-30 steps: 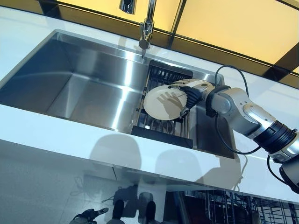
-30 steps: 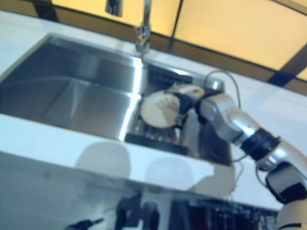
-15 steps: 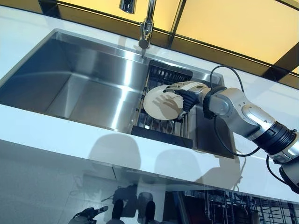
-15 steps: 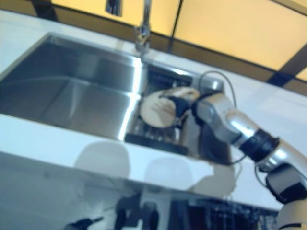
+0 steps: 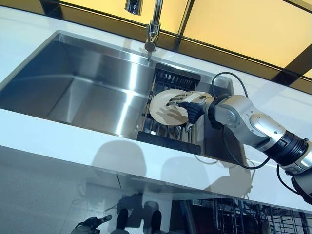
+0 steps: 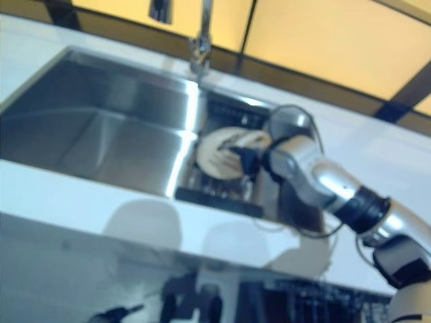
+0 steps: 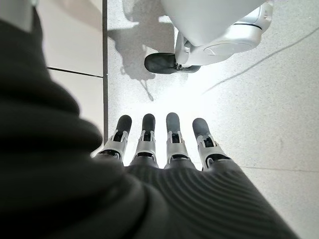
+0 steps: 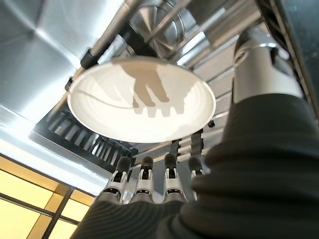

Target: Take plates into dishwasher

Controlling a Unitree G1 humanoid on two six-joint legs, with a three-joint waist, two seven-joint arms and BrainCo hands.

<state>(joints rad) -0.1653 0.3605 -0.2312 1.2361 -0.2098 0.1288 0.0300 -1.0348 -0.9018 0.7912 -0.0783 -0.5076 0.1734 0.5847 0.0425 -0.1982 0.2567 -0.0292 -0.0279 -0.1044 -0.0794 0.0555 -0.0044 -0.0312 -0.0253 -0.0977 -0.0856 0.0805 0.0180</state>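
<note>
- So we're at the pick-up step, by the look of it: the plate (image 5: 168, 108) hasn't left the sink (image 5: 73, 92) yet. It sits tilted on the dark drying rack (image 5: 168, 131) at the sink's right end, just below the faucet (image 5: 153, 29).
- Our right hand (image 5: 191, 105) is reaching in from the counter's right side, close to the plate's right rim.
- In the right wrist view the fingers (image 8: 144, 172) are straight and spread apart, stopping short of the plate's near edge with the thumb (image 8: 259, 64) off on the other side. We'd call the hand open, nothing curled round the rim yet. The fingertips don't actually touch the plate yet.
- Next move, our guess: close fingers and thumb on the rim, then lift it off the rack bars without knocking it flat.
- After that it needs to go down to the dishwasher rack (image 5: 243, 217), which peeks out below the counter's front edge (image 5: 97, 146) at the lower right.
- Left hand (image 7: 164, 144) is idle, hanging down over the floor (image 7: 269, 99), fingers straight, holding nothing.
</note>
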